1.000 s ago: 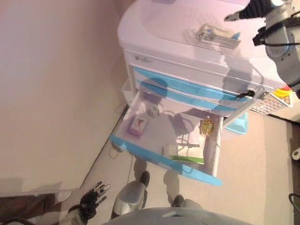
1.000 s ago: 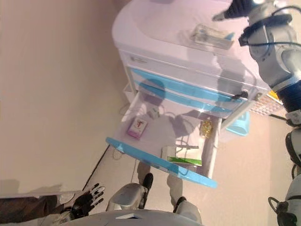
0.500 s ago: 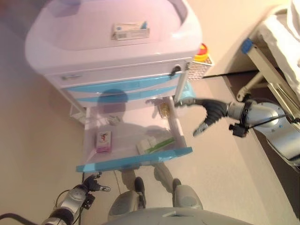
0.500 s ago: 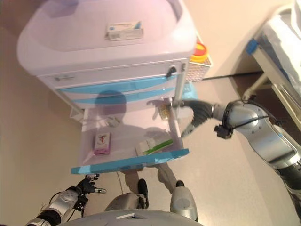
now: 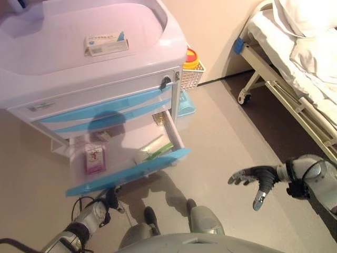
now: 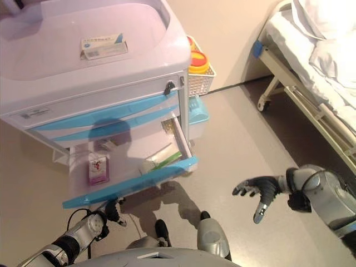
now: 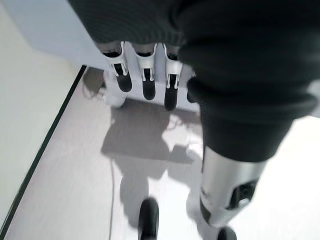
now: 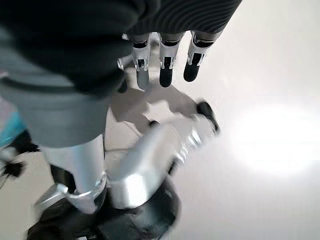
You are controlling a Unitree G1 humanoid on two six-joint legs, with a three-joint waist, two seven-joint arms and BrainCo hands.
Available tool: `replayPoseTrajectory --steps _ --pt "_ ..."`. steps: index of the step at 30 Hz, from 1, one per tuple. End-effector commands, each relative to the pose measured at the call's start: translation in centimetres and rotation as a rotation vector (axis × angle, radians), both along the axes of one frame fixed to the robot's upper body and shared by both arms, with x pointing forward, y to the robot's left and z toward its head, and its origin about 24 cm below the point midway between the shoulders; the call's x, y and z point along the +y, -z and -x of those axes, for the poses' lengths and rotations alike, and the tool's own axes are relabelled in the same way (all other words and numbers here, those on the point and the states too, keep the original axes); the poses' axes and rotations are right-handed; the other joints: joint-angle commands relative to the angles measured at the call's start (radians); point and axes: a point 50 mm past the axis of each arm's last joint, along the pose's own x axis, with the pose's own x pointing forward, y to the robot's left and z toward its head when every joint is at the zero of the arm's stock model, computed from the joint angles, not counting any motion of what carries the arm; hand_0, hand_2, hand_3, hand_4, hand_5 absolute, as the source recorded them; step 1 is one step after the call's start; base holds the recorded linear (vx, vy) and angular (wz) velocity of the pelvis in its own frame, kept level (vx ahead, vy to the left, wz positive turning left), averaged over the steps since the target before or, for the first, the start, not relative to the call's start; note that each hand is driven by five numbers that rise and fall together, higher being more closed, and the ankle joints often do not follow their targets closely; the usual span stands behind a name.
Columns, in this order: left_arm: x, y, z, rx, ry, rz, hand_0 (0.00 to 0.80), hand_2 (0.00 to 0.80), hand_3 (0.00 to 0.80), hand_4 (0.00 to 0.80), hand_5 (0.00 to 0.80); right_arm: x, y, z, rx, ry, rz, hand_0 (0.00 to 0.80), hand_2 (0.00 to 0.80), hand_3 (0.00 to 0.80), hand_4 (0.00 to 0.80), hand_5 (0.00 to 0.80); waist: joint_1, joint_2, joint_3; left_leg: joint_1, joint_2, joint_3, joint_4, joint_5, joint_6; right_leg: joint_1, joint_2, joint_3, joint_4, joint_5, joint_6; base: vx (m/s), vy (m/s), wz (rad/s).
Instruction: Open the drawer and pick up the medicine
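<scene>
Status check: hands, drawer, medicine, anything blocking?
Both hands empty: right hand open over the floor, clear of the cart; left hand low below the drawer. Drawer open. Pink medicine box inside, untouched. Nothing blocking.

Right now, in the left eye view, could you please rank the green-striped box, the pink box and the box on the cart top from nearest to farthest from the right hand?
1. Green-striped box, in the open drawer's right part, nearest the right hand.
2. Pink box, in the drawer's left part.
3. Box on the cart top, farthest.

silver-grey arms, dark ribbed wrist covers, dark-tipped silver fingers point(image 8: 166, 67)
</scene>
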Motion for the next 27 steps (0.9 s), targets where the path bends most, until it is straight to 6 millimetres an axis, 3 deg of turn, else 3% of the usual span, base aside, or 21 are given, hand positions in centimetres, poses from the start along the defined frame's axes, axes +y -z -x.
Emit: replayPoseTrajectory --steps 1,3,4,8,11,15,21,27 --pt "3.3 -4.7 -4.8 -0.253 -0.054 -0.061 0.0 0.0 0.0 0.0 0.0 -2.9 3.0 1.6 0.113 0.106 0.112 0.0 0.0 0.0 0.0 0.0 -0.007 -0.004 0.036 -0.004 -0.02 -0.028 0.106 -0.165 0.027 -0.057 -0.017 -0.041 0.089 0.053 0.048 0.0 0.0 0.0" --pt "3.5 -4.9 -5.0 -0.259 -0.059 -0.064 0.0 0.0 0.0 0.0 0.0 -3.4 3.5 2.0 0.132 0.128 0.134 0.0 0.0 0.0 0.0 0.0 -0.008 -0.005 0.039 -0.004 -0.019 -0.027 0.106 -0.164 0.027 -0.057 -0.017 -0.041 0.088 0.051 0.048 -0.019 -0.011 -0.03" --pt "4.8 -6.4 -6.0 -0.298 -0.067 -0.087 0.0 0.0 0.0 0.0 0.0 -6.7 6.9 5.0 0.218 0.292 0.269 0.0 0.0 0.0 0.0 0.0 -0.018 -0.009 0.057 -0.007 -0.015 -0.02 0.116 -0.166 0.026 -0.065 -0.021 -0.046 0.1 0.053 0.051 -0.041 -0.005 -0.04" --pt "6.6 -8.4 -7.4 -0.32 -0.104 -0.093 0.0 0.0 0.0 0.0 0.0 -9.4 11.3 8.9 0.228 0.445 0.434 0.0 0.0 0.0 0.0 0.0 -0.035 -0.003 0.082 -0.02 -0.007 -0.002 0.138 -0.175 0.032 -0.08 -0.022 -0.043 0.104 0.045 0.048 -0.039 0.029 -0.13" --pt "7.3 -10.1 -8.8 -0.347 -0.141 -0.069 0.0 0.0 0.0 0.0 0.0 -9.4 13.6 10.7 0.195 0.546 0.506 0.0 0.0 0.0 0.0 0.0 -0.048 0.012 0.099 -0.027 -0.009 0.006 0.154 -0.187 0.041 -0.089 -0.023 -0.032 0.104 0.047 0.047 0.0 0.084 -0.17" --pt "8.4 -12.8 -10.7 -0.403 -0.19 -0.061 0.0 0.0 0.0 0.0 0.0 -7.9 16.1 12.3 0.101 0.684 0.528 0.0 0.0 0.0 0.0 0.0 -0.07 0.039 0.113 -0.041 -0.015 0.014 0.17 -0.2 0.049 -0.108 -0.019 -0.009 0.11 0.043 0.043 -0.002 0.096 -0.1" --pt "8.6 -14.5 -11.8 -0.448 -0.228 -0.019 0.0 0.0 0.0 0.0 0.0 -6.2 16.9 11.3 -0.109 0.852 0.399 0.0 0.0 0.0 0.0 0.0 -0.08 0.062 0.125 -0.054 -0.03 0.006 0.178 -0.204 0.051 -0.106 -0.019 0.004 0.097 0.045 0.044 -0.007 0.062 -0.08" --pt "9.1 -14.6 -11.6 -0.464 -0.278 0.01 0.0 0.0 0.0 0.0 0.0 -4.5 16.4 9.5 -0.253 0.8 0.322 0.0 0.0 0.0 0.0 0.0 -0.081 0.053 0.126 -0.06 -0.035 0.005 0.179 -0.203 0.052 -0.106 -0.023 0.002 0.091 0.057 0.049 -0.003 0.008 -0.02"
